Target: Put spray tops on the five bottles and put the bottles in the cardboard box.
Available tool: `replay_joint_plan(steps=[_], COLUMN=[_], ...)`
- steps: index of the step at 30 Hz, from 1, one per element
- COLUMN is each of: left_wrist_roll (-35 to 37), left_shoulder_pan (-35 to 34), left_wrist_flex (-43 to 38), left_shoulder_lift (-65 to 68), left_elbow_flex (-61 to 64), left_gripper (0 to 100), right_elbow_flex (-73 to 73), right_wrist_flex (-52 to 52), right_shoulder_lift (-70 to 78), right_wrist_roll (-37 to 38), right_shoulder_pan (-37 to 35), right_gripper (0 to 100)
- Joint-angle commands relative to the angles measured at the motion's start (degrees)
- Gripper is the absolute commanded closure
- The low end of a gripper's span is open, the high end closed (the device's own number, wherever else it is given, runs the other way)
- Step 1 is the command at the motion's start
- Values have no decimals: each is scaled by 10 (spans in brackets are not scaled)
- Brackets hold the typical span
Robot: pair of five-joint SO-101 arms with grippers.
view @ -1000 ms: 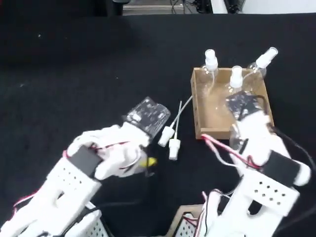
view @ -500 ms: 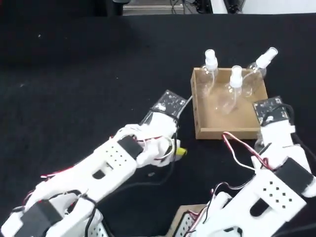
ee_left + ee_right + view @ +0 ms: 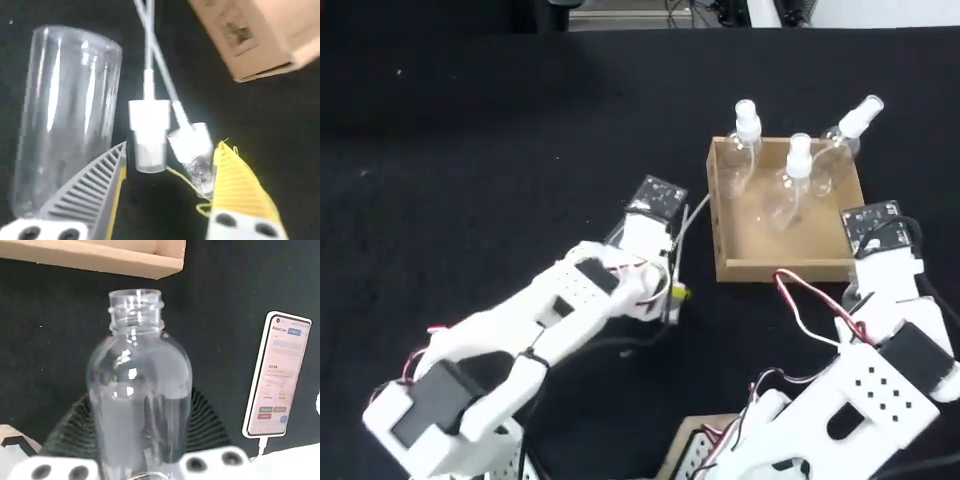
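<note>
Here, the left gripper (image 3: 170, 160) gaped over two loose tops (image 3: 147, 135), while the right gripper (image 3: 140, 440) was clamped on a bare bottle (image 3: 139, 385).

The left jaws stood wide apart, grey finger on one side and yellow on the other. Both tops lay side by side between them on the table (image 3: 470, 150), off the near left corner of the box (image 3: 785, 235). Whether either finger touched a top could not be told. A second clear bottle (image 3: 65, 110) sat just beside the grey finger. The right jaws gripped their bottle by the body, neck uncapped, near the box's near right corner. Three topped bottles (image 3: 745, 145) were by the box's far wall, one leaning at the far right corner. A phone (image 3: 277, 375) lay on the table nearby.
</note>
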Motion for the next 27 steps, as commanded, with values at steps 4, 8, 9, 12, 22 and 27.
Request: replay_joint_plan(steps=[4, 8, 9, 12, 22, 27], left_wrist_roll=[5, -34, -53, -100, -203, -200], left_shoulder_pan=[-20, -44, -46, -43, -73, -73], left_wrist_flex=[33, 47, 48, 74, 174, 252], left_shoulder_lift=[22, 24, 24, 19, 16, -20], left_elbow_flex=[-52, -62, -59, -52, -58, -93], left_gripper=[740, 740, 740, 740, 740, 740], right_elbow_flex=[-3, -2, -2, -2, -1, -1], right_wrist_flex=[-13, -13, -13, -13, -12, -12], right_shoulder_lift=[-17, -17, -17, -17, -17, -17], right_wrist_roll=[5, 5, 5, 5, 5, 5], right_shoulder_pan=[8, 8, 8, 8, 8, 8], right_gripper=[988, 988, 988, 988, 988, 988])
